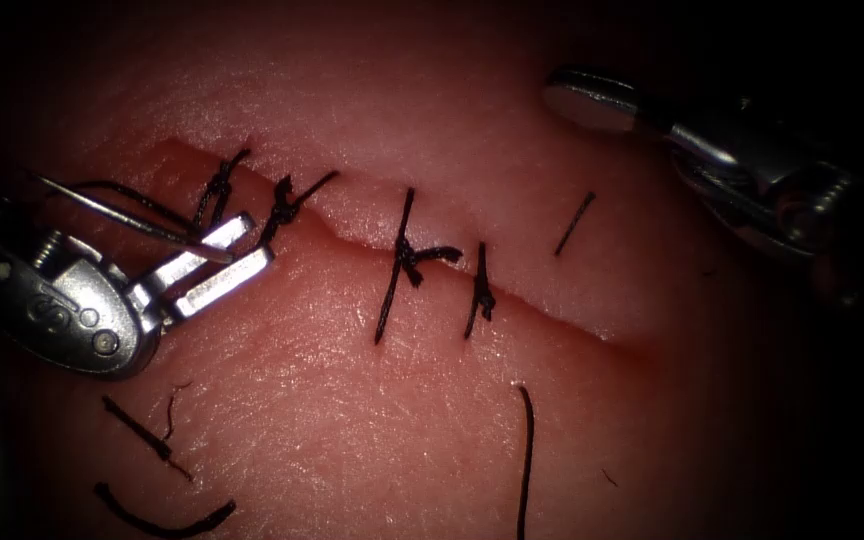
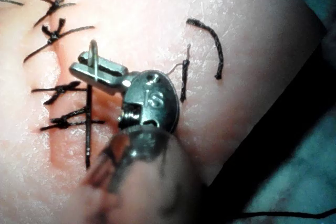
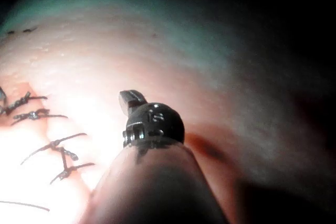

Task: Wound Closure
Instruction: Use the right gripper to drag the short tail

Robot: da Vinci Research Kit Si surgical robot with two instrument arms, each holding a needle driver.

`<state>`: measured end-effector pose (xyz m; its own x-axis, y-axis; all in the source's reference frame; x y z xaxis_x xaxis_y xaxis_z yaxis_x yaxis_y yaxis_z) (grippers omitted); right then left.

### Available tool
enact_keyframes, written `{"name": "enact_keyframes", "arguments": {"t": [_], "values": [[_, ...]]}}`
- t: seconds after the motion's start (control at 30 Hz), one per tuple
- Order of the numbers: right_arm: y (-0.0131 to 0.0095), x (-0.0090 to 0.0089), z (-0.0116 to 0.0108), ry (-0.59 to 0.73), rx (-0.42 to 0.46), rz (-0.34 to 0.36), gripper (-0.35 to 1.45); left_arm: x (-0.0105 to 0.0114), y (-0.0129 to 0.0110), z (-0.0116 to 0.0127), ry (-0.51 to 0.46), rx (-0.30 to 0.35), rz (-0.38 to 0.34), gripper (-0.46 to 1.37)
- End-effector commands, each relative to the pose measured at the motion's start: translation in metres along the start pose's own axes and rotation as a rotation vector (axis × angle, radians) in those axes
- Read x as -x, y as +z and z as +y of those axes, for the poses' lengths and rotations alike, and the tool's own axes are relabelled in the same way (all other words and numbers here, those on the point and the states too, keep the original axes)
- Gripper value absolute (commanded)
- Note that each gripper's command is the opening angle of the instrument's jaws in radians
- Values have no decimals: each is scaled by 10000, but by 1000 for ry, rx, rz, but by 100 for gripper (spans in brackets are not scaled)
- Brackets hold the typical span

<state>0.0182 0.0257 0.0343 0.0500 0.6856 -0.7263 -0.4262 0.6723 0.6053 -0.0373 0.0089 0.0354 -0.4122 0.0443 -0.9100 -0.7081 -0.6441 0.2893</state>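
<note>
Pink tissue (image 1: 372, 420) lies under both tools, and a cut (image 1: 552, 305) is seen running across it from upper left to lower right. Four knotted stitches (image 1: 402, 262) are laid across the cut, and a short bit of thread (image 1: 574, 223) is seen just above the cut, right of the last stitch. Cut ends (image 1: 162, 522) lie loose on the tissue below the cut, and a long thread (image 1: 526, 460) is seen running down from below the cut.

At the cut's left end the left tool (image 1: 227, 262) is placed, its jaws nearly together and clamped on the needle (image 1: 122, 215). The needle is held near one end of its curve; the rest of it is seen arching away from the cut to the left, above the tool's body. It is carried over the tissue, not buried in it, as far as can be seen. In the left wrist view the needle (image 2: 93, 56) is seen pinched crosswise near the jaw tips of the left tool (image 2: 100, 71), beside the stitches.

The right tool (image 1: 592, 100) is held well above the cut's right end, apart from the stitches. Nothing is seen in it; whether its jaws are parted cannot be told. In the right wrist view the right tool (image 3: 132, 99) is seen over bare tissue (image 3: 157, 40), with the stitches (image 3: 58, 150) off to one side.
</note>
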Motion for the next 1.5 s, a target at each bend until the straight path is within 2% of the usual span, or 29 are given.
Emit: {"name": "enact_keyframes", "arguments": {"t": [0.03, 0.13, 0.3, 0.33, 0.4, 0.47, 0.53, 0.87, 1.0, 1.1, 1.2, 1.37, 1.5], "values": [[0, 0, 0, 9, 3, 0, -35, 0, -1, 0, 0, 11, 2, -35], [-1, 0, 1, 33, 4, -2, -35, -1, -1, 0, 5, 14, 4, -35], [-3, 0, 2, 104, 5, -1, -8, -1, 0, -1, 5, 17, 6, -35], [-4, 0, 3, 139, 6, -1, 3, -1, 0, -1, 5, 17, 6, -35], [-6, 1, 6, 209, 34, 6, 63, -1, 0, -1, 5, 21, 6, -35], [-8, 3, 8, 213, 69, 14, 99, -2, 0, -1, 5, 21, 6, -35], [-10, 4, 9, 237, 84, 18, 114, -2, 0, -1, 5, 21, 6, -35], [-26, 20, 15, 331, 83, 27, 106, -2, -1, -1, 11, 24, 5, -35], [-25, 34, 17, 374, 82, 34, 104, -2, -1, -1, 11, 24, 5, -35], [-24, 44, 19, 391, 85, 39, 114, -2, -1, -1, 11, 24, 5, -35], [-23, 52, 20, 391, 84, 42, 116, -1, -2, -2, 11, 24, 5, -35], [-24, 72, 20, 381, 65, 42, 108, 0, -4, -2, 11, 25, 7, -35], [-24, 87, 18, 376, 61, 46, 118, 0, -5, -2, 12, 27, 5, -35]]}}
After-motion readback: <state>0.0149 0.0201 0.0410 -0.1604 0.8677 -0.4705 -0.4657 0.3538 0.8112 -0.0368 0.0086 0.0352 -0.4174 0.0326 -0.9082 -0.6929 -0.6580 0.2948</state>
